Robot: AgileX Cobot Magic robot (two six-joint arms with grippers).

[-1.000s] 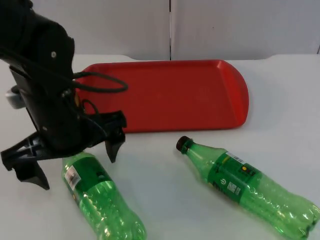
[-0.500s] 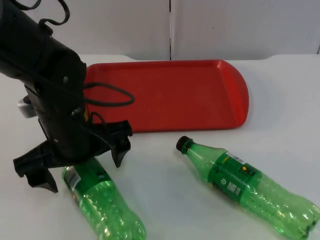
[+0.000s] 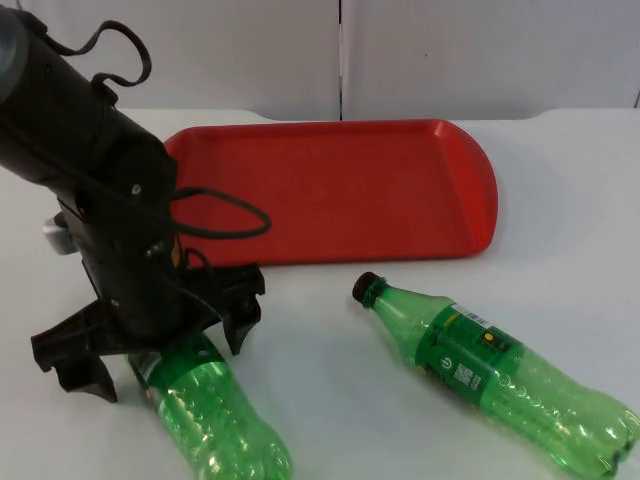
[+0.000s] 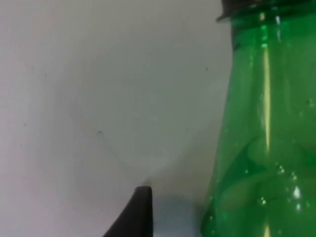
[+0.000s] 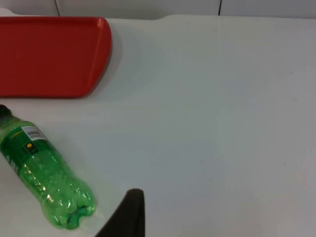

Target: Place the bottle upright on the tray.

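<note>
Setting: as the scene was laid out, two green bottles lay on their sides on the white table [image 3: 330, 400] in front of a red tray [image 3: 340, 185].

Left gripper [image 3: 150, 335]: it stood low over the left bottle, its two fingers spread wide, one finger [image 3: 75, 365] to the outer side of the bottle's upper part and the other [image 3: 240, 305] to the inner side. Nothing was clamped. The straddle across the bottle's width suggests a grasp in preparation.

Left bottle [image 3: 215, 415]: it lay flat on the table, near the tray's front left corner but apart from it. Its long axis ran diagonally, base toward the near edge and neck end hidden under the gripper, pointing toward the tray. In the left wrist view its shoulder [image 4: 261, 133] rose close beside a fingertip [image 4: 136, 212], not touching it.

Tray: it lay flat against the far side of the table, long side facing the bottles, and bore nothing.

Right bottle [image 3: 490, 370]: it lay flat, well apart from the left bottle, dark cap [image 3: 366, 287] toward the tray's front edge, base toward the near right. The right wrist view showed it [image 5: 42, 180] lying below the tray [image 5: 54, 57].

Right gripper: one fingertip [image 5: 129, 212] showed above bare table; the arm waited, and its fingers were wide open.
</note>
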